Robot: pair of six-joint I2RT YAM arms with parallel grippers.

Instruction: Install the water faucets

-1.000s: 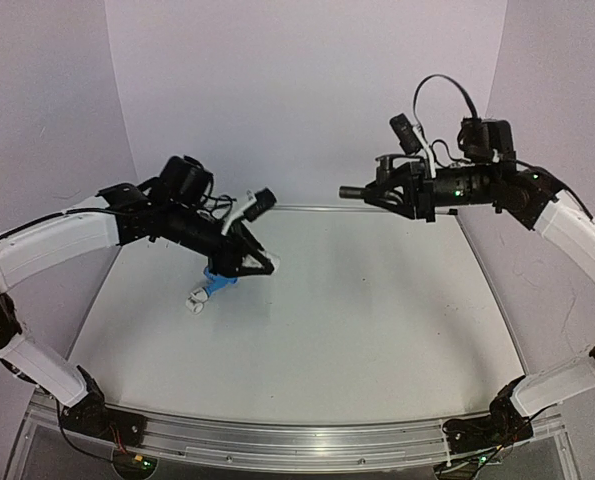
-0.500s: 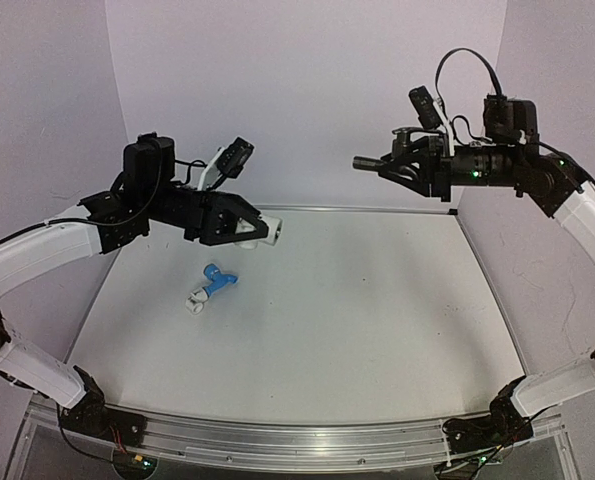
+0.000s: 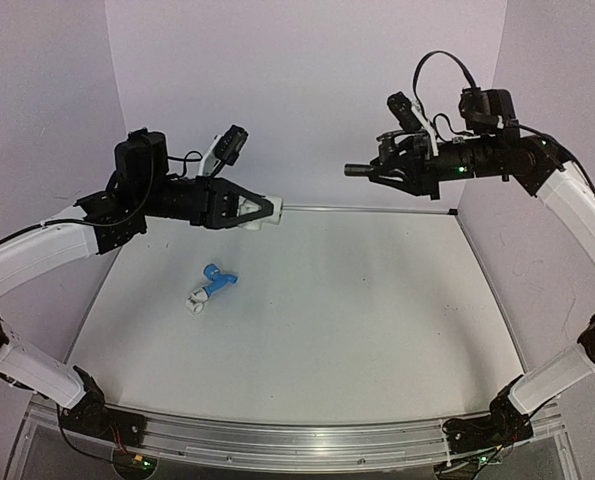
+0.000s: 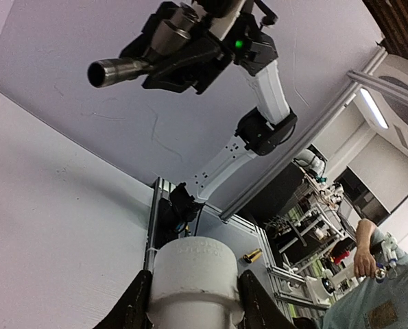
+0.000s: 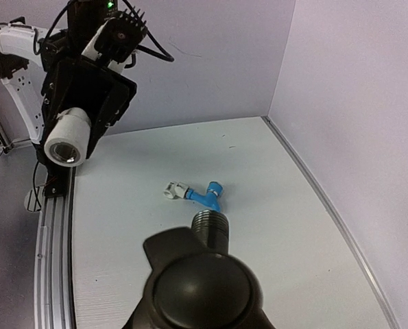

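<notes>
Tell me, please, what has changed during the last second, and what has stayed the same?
The left hand, gripping a white cylindrical plastic fitting, rose from low near the light blue plastic tap and now points level toward the right hand. That hand, holding the dark grey metal tap, rose slightly. Neither grip visibly changed. The blue tap lies unmoved on the table.

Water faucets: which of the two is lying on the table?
The light blue plastic faucet, lying free on the white table; the dark metal faucet is held aloft by the right end effector.
</notes>
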